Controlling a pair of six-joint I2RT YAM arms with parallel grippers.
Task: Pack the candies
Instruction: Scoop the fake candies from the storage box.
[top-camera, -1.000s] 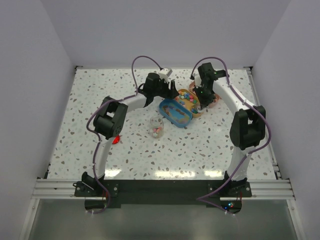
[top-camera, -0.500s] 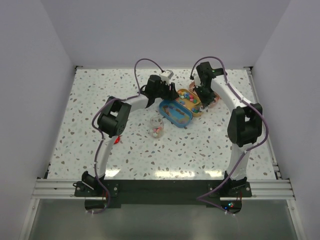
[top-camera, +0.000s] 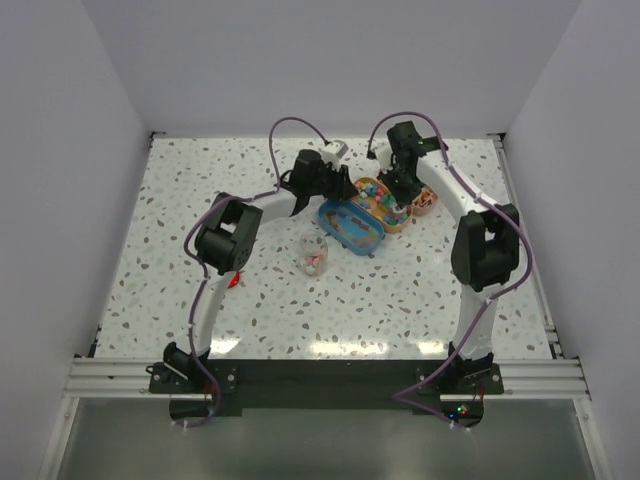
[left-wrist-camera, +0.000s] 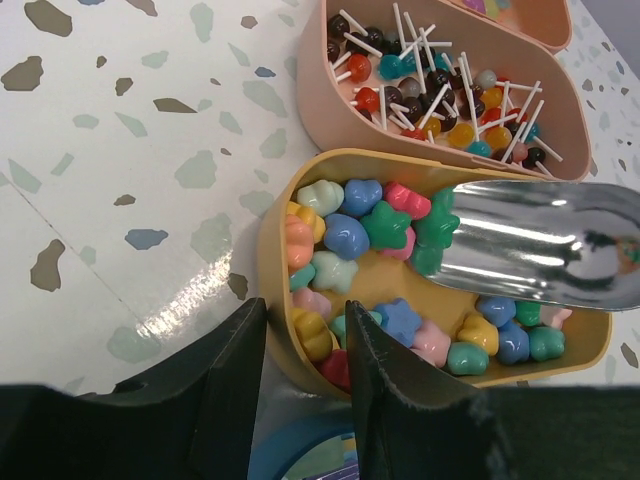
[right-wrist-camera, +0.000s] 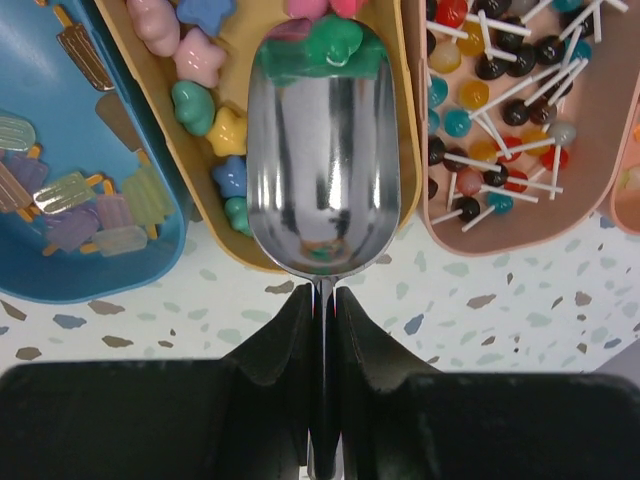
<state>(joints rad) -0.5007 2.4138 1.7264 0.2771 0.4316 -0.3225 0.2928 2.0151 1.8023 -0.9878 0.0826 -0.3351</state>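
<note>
The right gripper is pinching the handle of a shiny silver metal scoop, whose bowl is pressing into small mixed-colour shaped candies in a yellow oval tin. The left gripper is straddling that tin's near wall; I cannot tell whether it is squeezing

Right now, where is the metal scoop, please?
Right wrist view: the scoop, gripped by the right gripper, sits over the yellow tin, between the blue tin and pink tin.
</note>
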